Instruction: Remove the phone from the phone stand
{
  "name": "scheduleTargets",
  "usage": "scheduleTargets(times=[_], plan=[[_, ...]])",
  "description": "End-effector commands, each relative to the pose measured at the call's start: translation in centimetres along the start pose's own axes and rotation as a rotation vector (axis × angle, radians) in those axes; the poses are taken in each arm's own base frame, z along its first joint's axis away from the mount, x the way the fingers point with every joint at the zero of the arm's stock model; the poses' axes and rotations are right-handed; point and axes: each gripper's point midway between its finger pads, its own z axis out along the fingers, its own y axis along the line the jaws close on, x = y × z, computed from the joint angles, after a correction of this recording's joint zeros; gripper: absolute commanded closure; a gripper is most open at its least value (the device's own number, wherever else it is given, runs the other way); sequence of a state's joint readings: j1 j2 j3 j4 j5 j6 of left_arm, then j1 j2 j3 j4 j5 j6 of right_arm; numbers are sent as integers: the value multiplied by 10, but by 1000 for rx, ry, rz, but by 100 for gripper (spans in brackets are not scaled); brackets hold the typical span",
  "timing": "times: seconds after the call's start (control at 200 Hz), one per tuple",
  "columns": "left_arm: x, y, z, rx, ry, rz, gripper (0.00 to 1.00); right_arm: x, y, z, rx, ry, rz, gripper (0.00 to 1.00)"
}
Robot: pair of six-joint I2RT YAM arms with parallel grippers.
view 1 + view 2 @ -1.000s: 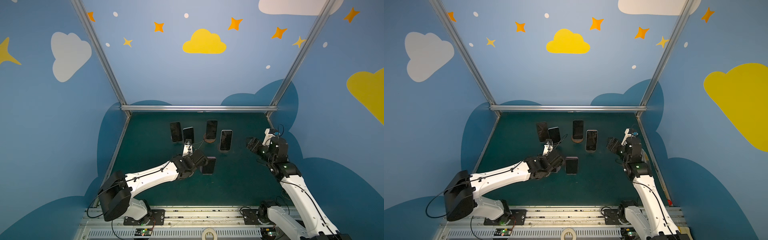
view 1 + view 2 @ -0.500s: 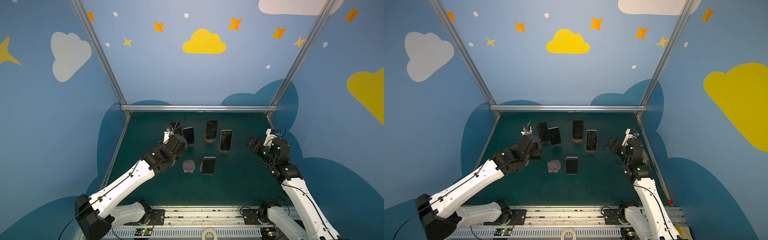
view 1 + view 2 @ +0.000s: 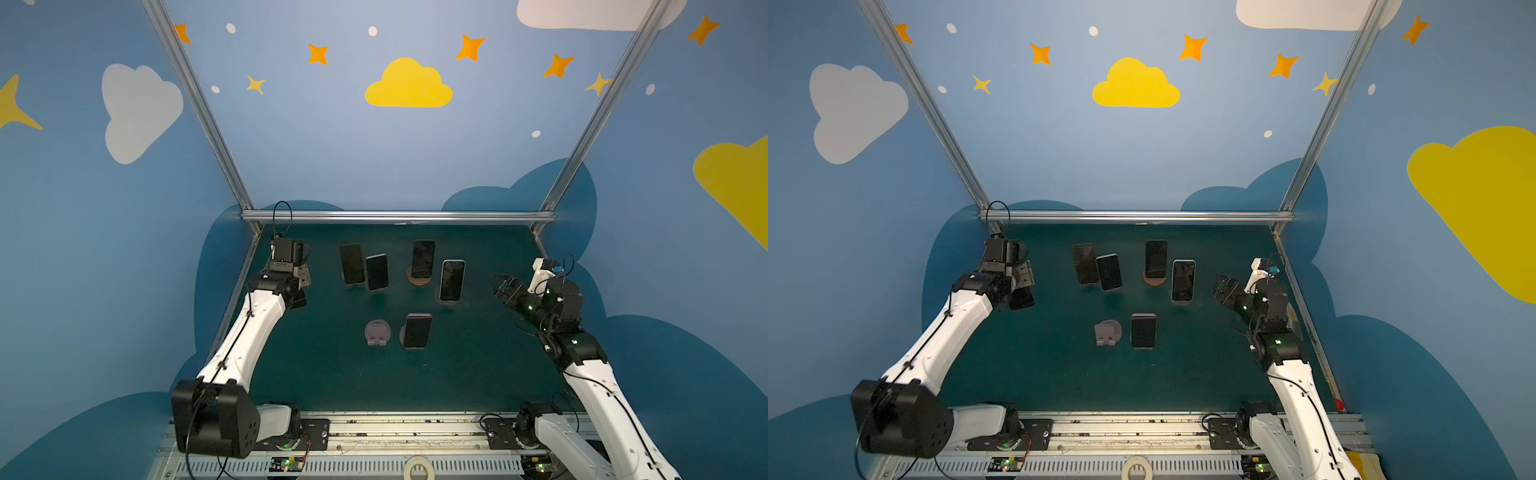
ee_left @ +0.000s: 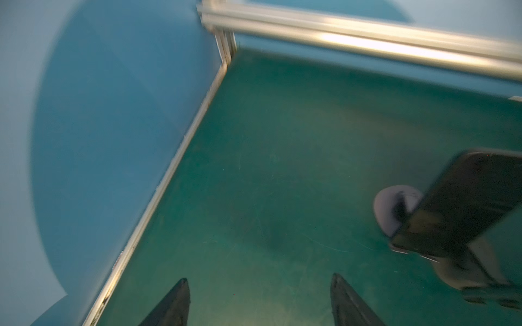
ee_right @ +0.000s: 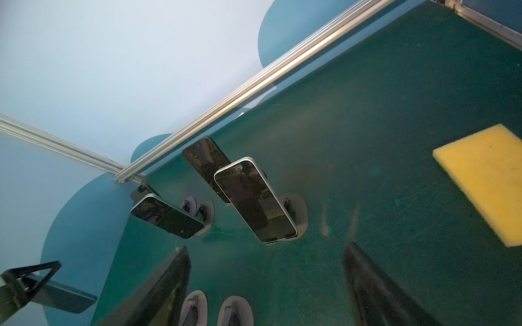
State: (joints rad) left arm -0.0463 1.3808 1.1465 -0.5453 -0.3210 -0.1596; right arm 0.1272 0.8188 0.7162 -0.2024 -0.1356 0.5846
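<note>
Phone off its stand, held by the desk's left edge.

Above the green desk (image 3: 332,374), the left arm (image 3: 253,328) reaches toward the far left corner. The left jaws are closed on the dark phone (image 3: 1022,299), which is held near the desk's left edge, though the blurred left wrist view seems to miss the grip itself. The right arm (image 3: 590,374) hovers by the right edge, and the right jaws are spread wide with nothing between them. The grey phone stand (image 3: 377,331) sits bare near the desk's middle, just beside a standing phone (image 3: 417,330).
</note>
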Motion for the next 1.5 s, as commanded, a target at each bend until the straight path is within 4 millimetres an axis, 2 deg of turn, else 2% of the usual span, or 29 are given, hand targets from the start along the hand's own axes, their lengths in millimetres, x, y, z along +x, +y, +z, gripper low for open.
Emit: scheduleTargets(times=[0.0,0.08,0.26,0.586,1.111,1.497], plan=[[-18,-21,23,93,15,11,45,-4,4,-4,-10,-22,-4,15],[-15,-20,39,65,79,22,44,-5,4,-9,-11,-34,-9,15],[-10,-34,63,87,158,70,44,-5,9,-12,-36,-37,-2,15],[19,-46,107,75,336,151,44,-2,11,-12,-50,-27,-3,15],[37,-60,155,55,422,187,42,2,13,-10,-57,-6,-4,15],[30,-77,180,37,435,245,39,5,14,-7,-67,6,1,15]])
